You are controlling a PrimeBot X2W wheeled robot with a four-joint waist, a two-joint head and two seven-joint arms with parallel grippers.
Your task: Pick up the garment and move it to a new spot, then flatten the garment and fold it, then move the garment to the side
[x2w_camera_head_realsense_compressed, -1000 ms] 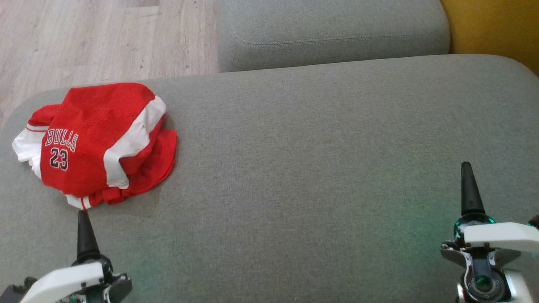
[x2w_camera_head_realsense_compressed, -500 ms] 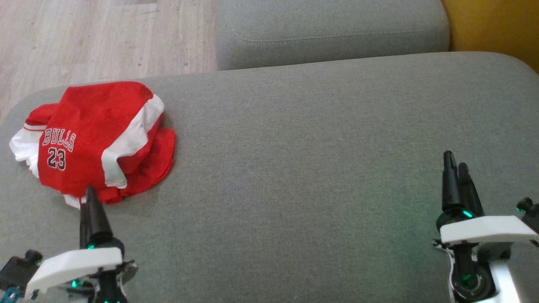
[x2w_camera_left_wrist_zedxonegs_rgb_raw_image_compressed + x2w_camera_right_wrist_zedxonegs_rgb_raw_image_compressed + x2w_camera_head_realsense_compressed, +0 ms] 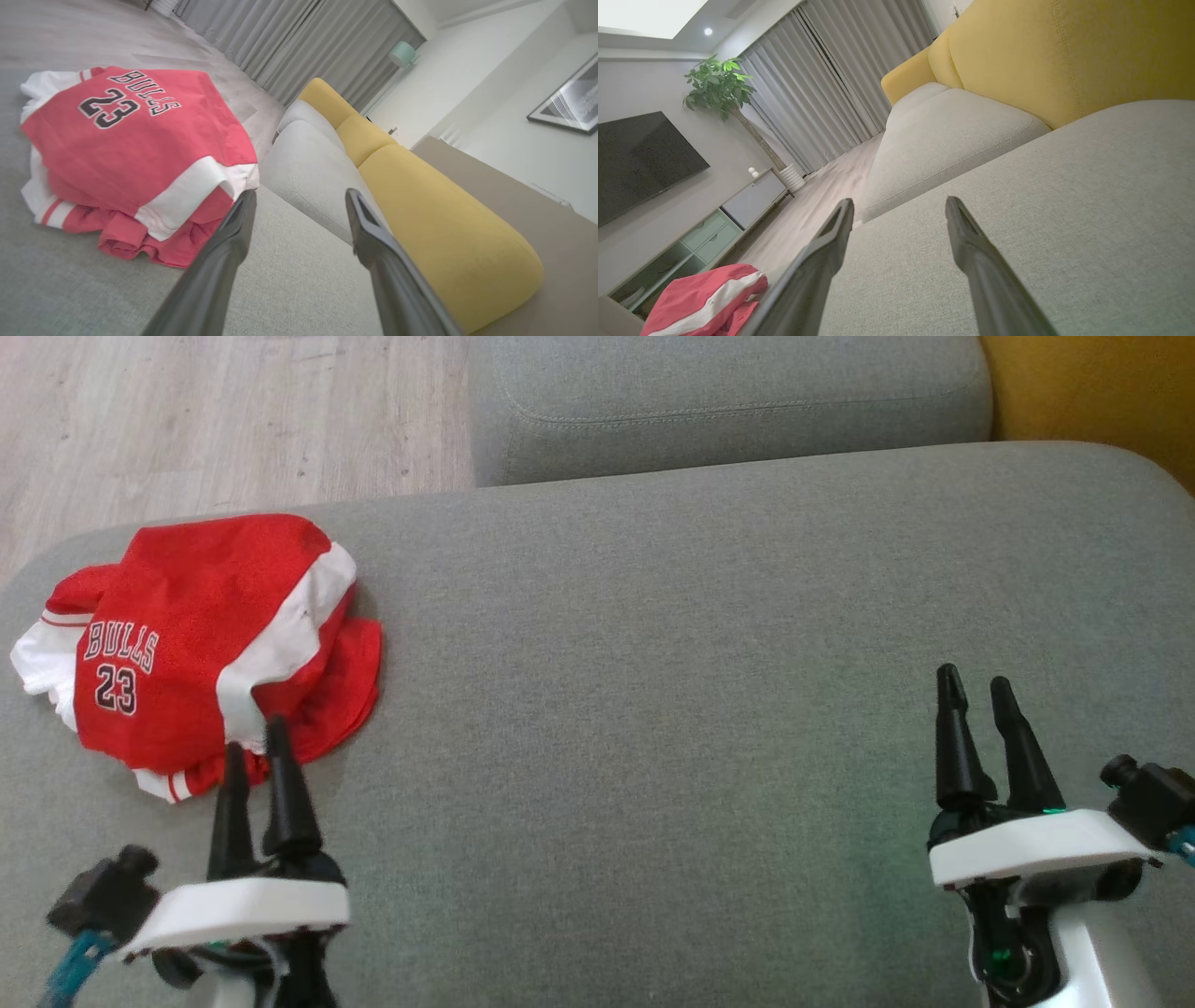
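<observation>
At the left of the head view, the crumpled red-and-white mesh basketball jersey (image 3: 196, 644), printed "BULLS 23", is lying bunched in a heap on the left end of the wide grey fabric sofa cushion (image 3: 653, 728). Pale wood-plank floor (image 3: 187, 420) is showing beyond it in the upper left. Just below the jersey, at the lower left, the left gripper (image 3: 254, 737) is pointing up the frame with its 2 long dark fingers standing apart and gripping nothing. Their tips are overlapping the jersey's near hem in this view. The left wrist view is showing 1 fingertip right beside the white band at the heap's edge, though whether it is touching the cloth I cannot tell. At the upper middle, another grey fabric seat cushion (image 3: 728, 401) is sitting beyond the wide one. At the lower right, well apart from the jersey, the right gripper (image 3: 974, 677) is hanging over the sofa cushion, its 2 fingers likewise spread apart and holding nothing. A mustard-yellow upholstered backrest (image 3: 1092, 392) is showing in the upper right corner. In the right wrist view, a dark flat television (image 3: 640, 158), a leafy green potted plant (image 3: 719, 84) and grey pleated curtains (image 3: 840, 70) are lining the far side of the room.
</observation>
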